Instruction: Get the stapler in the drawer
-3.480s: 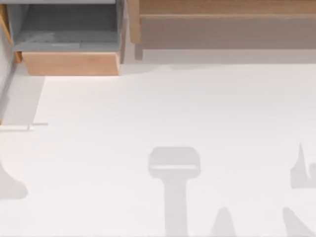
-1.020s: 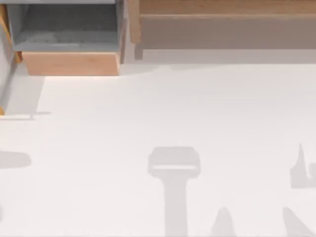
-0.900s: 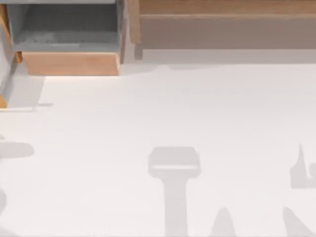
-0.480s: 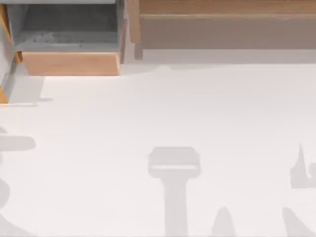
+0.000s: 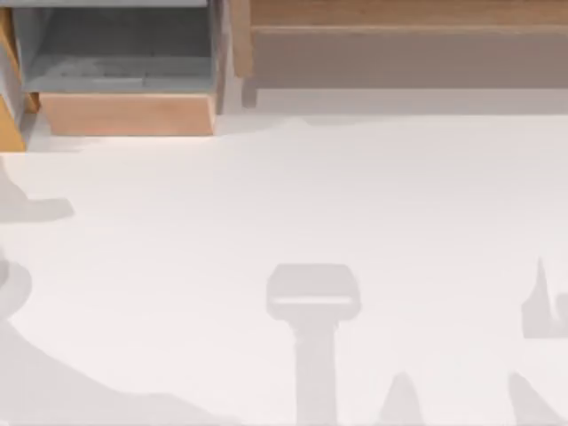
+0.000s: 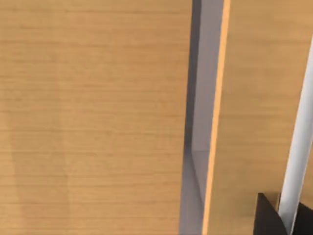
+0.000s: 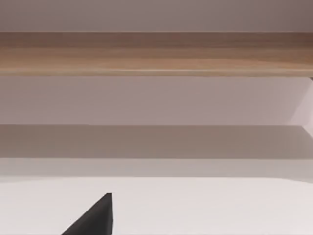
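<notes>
The drawer [image 5: 129,114] stands open at the back left of the table, with grey walls and floor behind a light tan front panel. Its grey floor looks bare. The stapler is out of view. A dark part of my left gripper [image 6: 270,219] sits close against tan wooden panels [image 6: 98,117] split by a narrow grey gap [image 6: 195,147], beside a white bar [image 6: 299,147]. A dark tip of my right gripper [image 7: 95,219] hangs over the white table, facing the long wooden unit [image 7: 156,54].
A long wooden unit with a beige-grey recess [image 5: 399,53] runs along the back right. A tan wooden edge [image 5: 9,124] shows at the far left by the drawer. Arm shadows lie over the front left and front middle of the white table [image 5: 293,195].
Shadows at the table's left have spread across the front left corner. The tan wooden edge at the far left has shifted toward the back. The right side is unchanged.
</notes>
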{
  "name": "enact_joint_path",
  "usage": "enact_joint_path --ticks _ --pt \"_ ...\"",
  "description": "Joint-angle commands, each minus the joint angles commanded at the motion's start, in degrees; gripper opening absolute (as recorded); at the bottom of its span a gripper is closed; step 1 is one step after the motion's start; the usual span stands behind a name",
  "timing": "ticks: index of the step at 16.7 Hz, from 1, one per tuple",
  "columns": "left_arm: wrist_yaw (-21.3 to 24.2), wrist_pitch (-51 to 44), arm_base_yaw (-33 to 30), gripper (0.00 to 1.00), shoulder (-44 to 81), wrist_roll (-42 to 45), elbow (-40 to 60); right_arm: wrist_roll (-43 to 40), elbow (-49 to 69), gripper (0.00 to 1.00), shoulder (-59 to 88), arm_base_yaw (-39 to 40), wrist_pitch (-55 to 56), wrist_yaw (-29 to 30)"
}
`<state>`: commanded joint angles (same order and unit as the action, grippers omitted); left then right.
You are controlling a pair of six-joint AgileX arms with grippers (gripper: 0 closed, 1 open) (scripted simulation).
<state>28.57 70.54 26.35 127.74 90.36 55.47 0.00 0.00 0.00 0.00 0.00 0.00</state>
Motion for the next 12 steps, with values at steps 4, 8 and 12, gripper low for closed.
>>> enact_joint_path --ticks 4,8,12 --pt "-0.1 -0.4 0.2 0.0 0.1 -0.1 0.2 0.0 0.0 1.0 0.0 0.0 0.0 0.0" --pt "-1.0 -2.6 -0.9 0.0 2.4 0.0 4.4 0.0 0.0 1.0 0.0 0.0 0.0 0.0" --pt "-3.1 -7.0 -2.9 0.0 6.2 -0.1 13.4 0.0 0.0 1.0 0.0 0.0 0.0 0.0"
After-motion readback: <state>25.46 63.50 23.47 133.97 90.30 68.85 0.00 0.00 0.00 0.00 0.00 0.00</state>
